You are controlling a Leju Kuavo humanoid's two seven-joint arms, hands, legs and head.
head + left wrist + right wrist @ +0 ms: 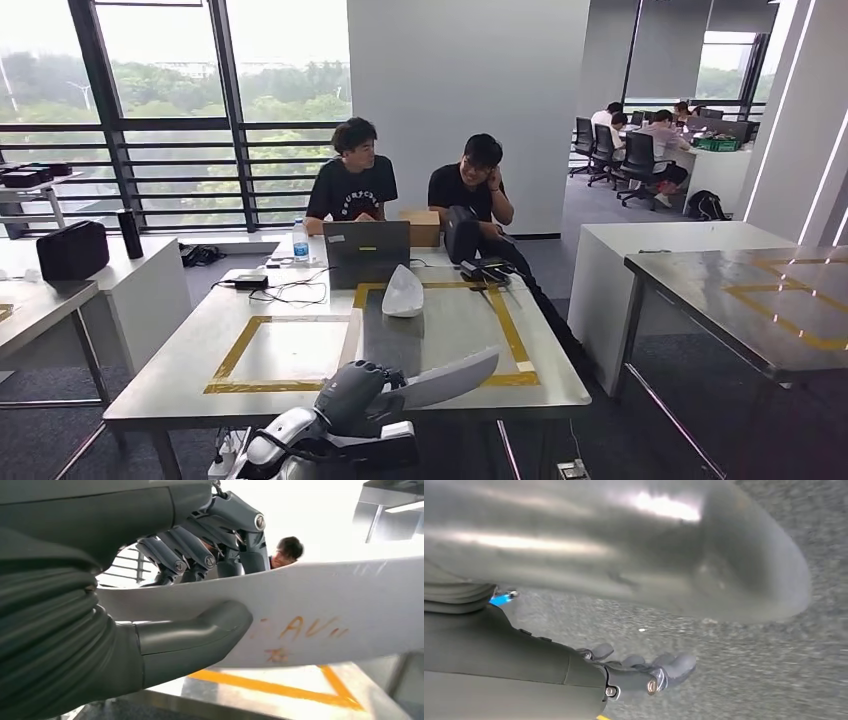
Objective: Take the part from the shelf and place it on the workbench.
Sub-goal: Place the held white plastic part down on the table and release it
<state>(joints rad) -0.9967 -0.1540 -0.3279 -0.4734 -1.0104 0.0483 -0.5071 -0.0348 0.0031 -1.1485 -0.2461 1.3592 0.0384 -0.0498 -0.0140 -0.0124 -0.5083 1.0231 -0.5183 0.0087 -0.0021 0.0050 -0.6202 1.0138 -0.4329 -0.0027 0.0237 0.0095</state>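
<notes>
My left hand point(352, 397) holds a long, curved white part point(452, 376) just above the near edge of the steel workbench point(180, 372). The part's free end points right, over the corner of a yellow tape square point(512, 378). In the left wrist view the thumb point(200, 635) presses one face of the part point(340, 605) and the fingers point(200, 550) wrap the other, with orange writing on the part's surface. A second white part point(403, 292) lies further back on the bench. My right hand point(634, 675) hangs over grey floor, fingers loosely extended and holding nothing.
Two people sit at the bench's far side behind a laptop point(366, 252), with a water bottle point(300, 241), cables point(290, 290) and a black device point(462, 235). Another steel table point(740, 300) stands to the right. A white cabinet with a black case point(72, 250) stands to the left.
</notes>
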